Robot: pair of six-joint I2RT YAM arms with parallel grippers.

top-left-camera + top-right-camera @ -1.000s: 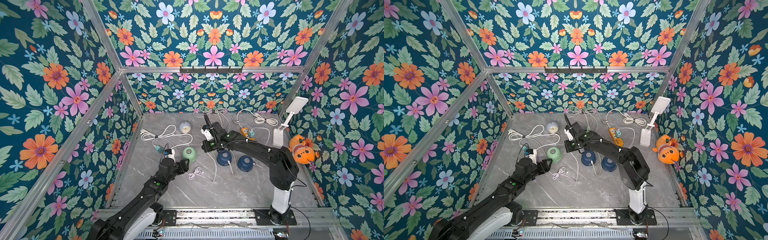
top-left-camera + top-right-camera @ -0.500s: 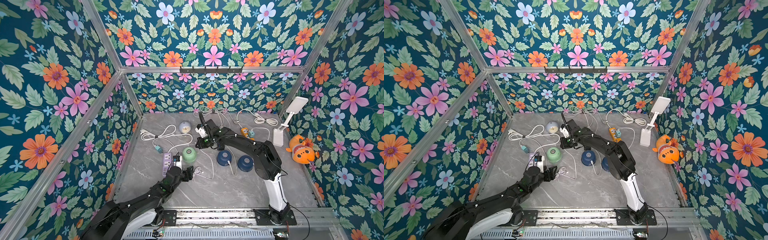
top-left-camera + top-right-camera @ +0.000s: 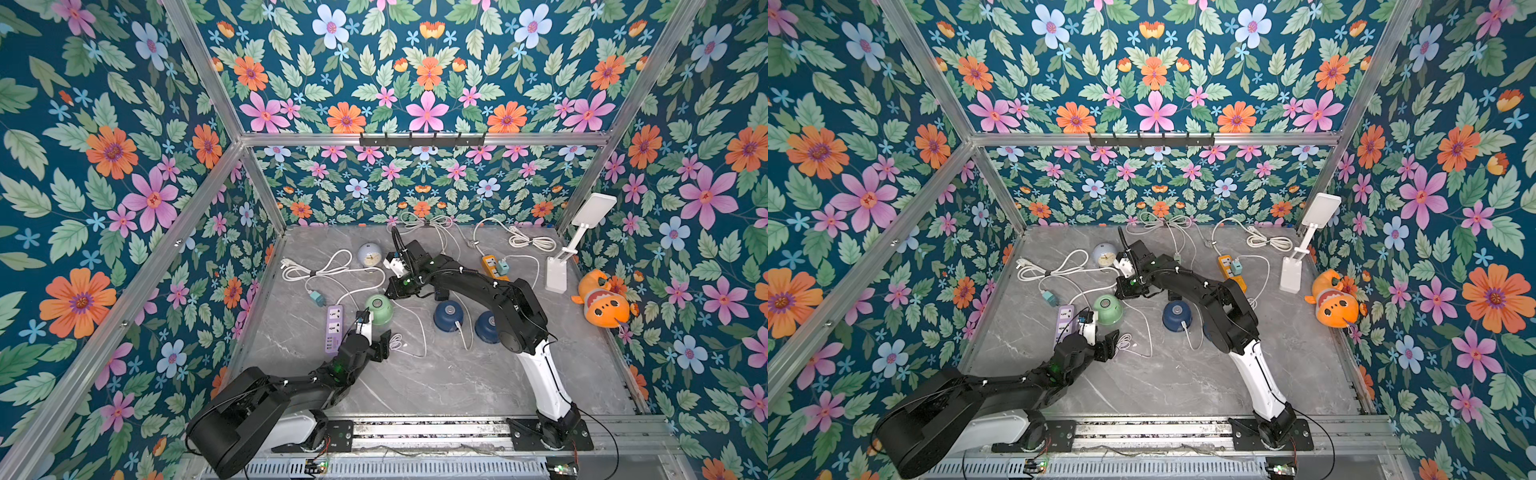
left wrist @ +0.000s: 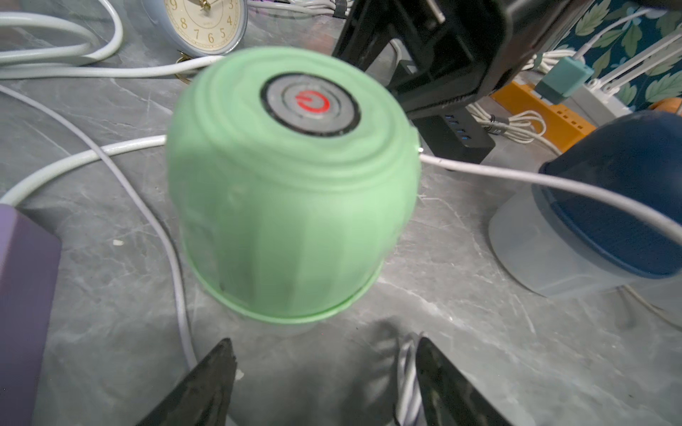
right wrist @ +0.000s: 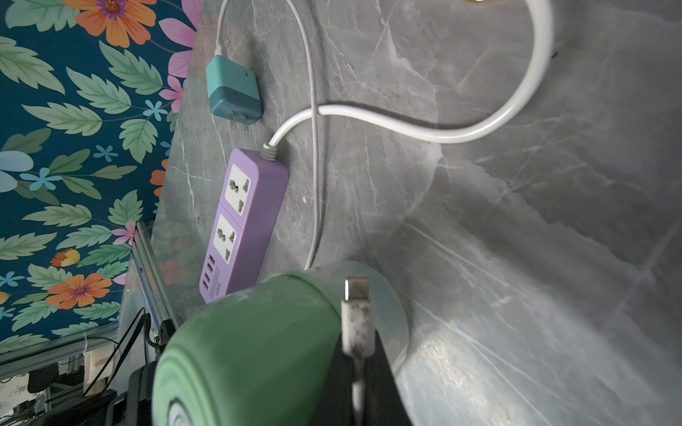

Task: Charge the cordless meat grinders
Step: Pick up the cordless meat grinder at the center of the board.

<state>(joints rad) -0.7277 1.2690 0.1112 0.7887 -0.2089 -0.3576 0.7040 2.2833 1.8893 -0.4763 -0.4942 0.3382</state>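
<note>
**Task items.** The mint green grinder [image 3: 379,308] is standing upright on the grey marbled worktop [image 3: 436,386], left of centre. Its grey top button [image 4: 310,105] is showing a red power mark. The first navy grinder [image 3: 449,316] is standing to its right, with a white cable end lying against its near side. The second navy grinder [image 3: 486,328] is sitting just beside that one, partly hidden behind the right arm.

**Arms.** The left gripper [image 4: 324,383] is hovering low just in front of the green grinder. Its fingers [image 4: 206,383] are spread wide, gripping nothing and standing apart from the grinder. The right gripper [image 5: 360,354] is reaching in from the grinder's far side. Its fingers are clamped on a white charging plug [image 5: 356,306], with the metal tip lying close along the grinder's wall. Whether the tip is touching the grinder, I cannot tell.

**Surroundings and obstructions.**
- A coil of thin white cable [image 3: 397,343] is lying on the worktop beside the left fingers.
- A purple power strip [image 3: 335,328] is lying just left of the left wrist.
- Beyond the strip, a teal adapter [image 3: 316,297] is resting with its prongs bare.
- A thick white cord [image 3: 332,272] is looping between the green grinder and a pale blue alarm clock [image 3: 370,254] behind it.
- A black hub [image 4: 454,136] is sitting beneath the right gripper.
- An orange power strip [image 3: 490,266], a white desk lamp [image 3: 573,245] and an orange plush toy [image 3: 604,301] are crowding the right side, well apart from the green grinder.
</note>
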